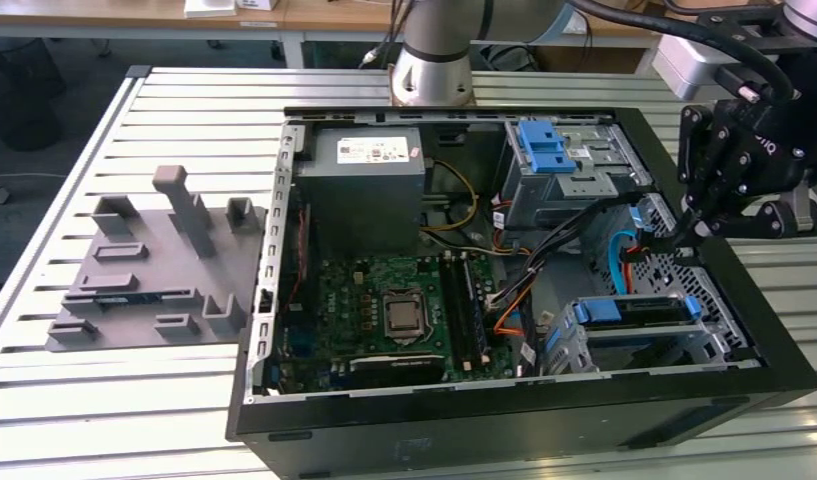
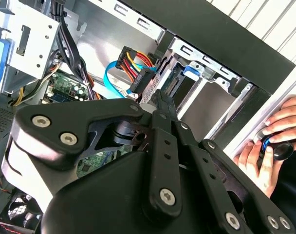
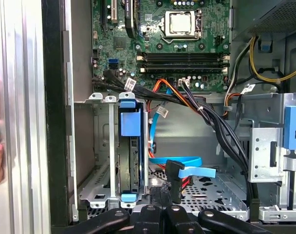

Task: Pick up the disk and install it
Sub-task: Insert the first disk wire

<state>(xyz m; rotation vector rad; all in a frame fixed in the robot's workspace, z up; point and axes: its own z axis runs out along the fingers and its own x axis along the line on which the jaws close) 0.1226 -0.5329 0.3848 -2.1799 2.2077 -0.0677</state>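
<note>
At the exterior view's left, a grey fixture point(image 1: 148, 270) lies on the slatted bench point(image 1: 61, 410). Inside the open case point(image 1: 515, 430), a grey box point(image 1: 361, 190) with a white sticker point(image 1: 377, 152) sits above the motherboard point(image 1: 381, 310). Black cables point(image 1: 575, 232) cross toward the right edge, and the disk is seated in the lower-right cage. The tool point(image 1: 686, 232), tips pressed together and empty, hangs at the case's right edge.

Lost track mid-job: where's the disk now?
The disk stands on edge in the silver drive cage, at the computer case's near corner on the exterior view's right, next to the flat blue cable.
</note>
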